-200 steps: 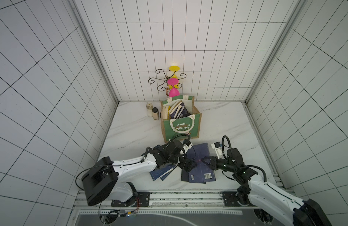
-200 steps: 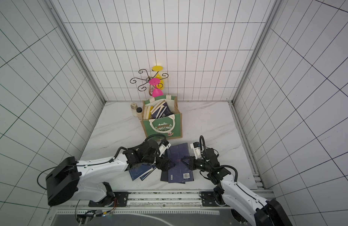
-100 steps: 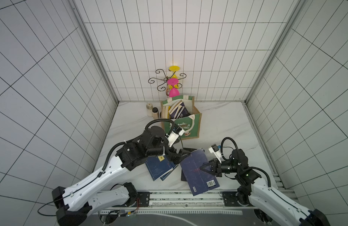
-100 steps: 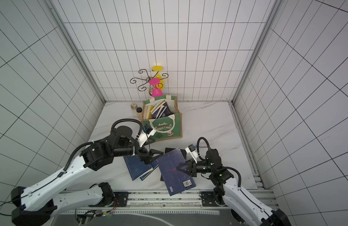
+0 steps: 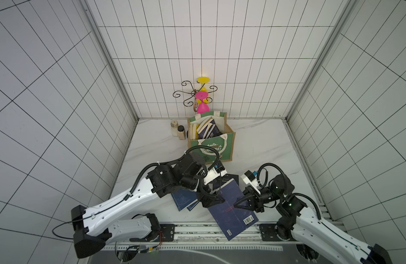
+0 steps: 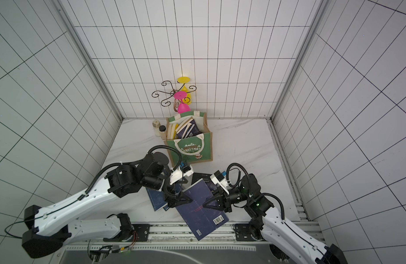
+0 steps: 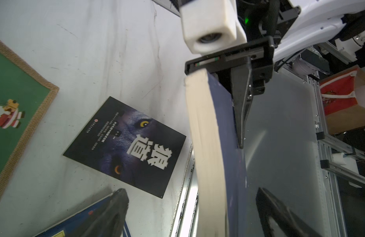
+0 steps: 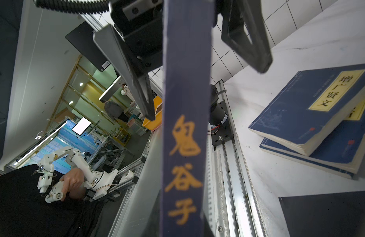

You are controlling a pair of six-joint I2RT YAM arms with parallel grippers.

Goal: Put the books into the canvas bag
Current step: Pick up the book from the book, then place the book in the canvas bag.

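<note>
One large navy blue paperback (image 5: pixel 233 209) with a barcode on its cover hung tilted above the 6 o'clock edge of the white marble bench (image 5: pixel 151 146). Its nearest corner showed over the metal rail (image 5: pixel 197 229) in both top views. The right hand (image 5: pixel 237 205) was clamped on this book from 3 o'clock. The left hand (image 5: pixel 217 197) stood at the book's 9 o'clock side with its fingers (image 8: pixel 132 71) spread apart. In the right wrist view the spine, lettered in orange characters, ran between them with a gap on each side.

Two navy blue paperbacks with yellow title labels (image 5: pixel 183 200) lay stacked flat on the bench at 9 o'clock from the lifted book. They were partly under the left arm, the upper one skewed across the lower. One dark paperback (image 7: pixel 126 147) showing amber animal eyes and white Chinese characters lay flat just beyond, toward 12 o'clock.

Farther toward 12 o'clock the boxy tan jute bag (image 5: pixel 211 148) with green panels and white loop handles stood upright, several books (image 5: pixel 206 130) leaning inside it. Two small jars (image 5: pixel 181 134) stood just beside the bag at its 9 o'clock. Behind it, against the tiled rear wall, a curly black wire stand (image 5: pixel 193 92) carried one pink goblet (image 5: pixel 202 108) and one yellow goblet (image 5: pixel 203 80).
</note>
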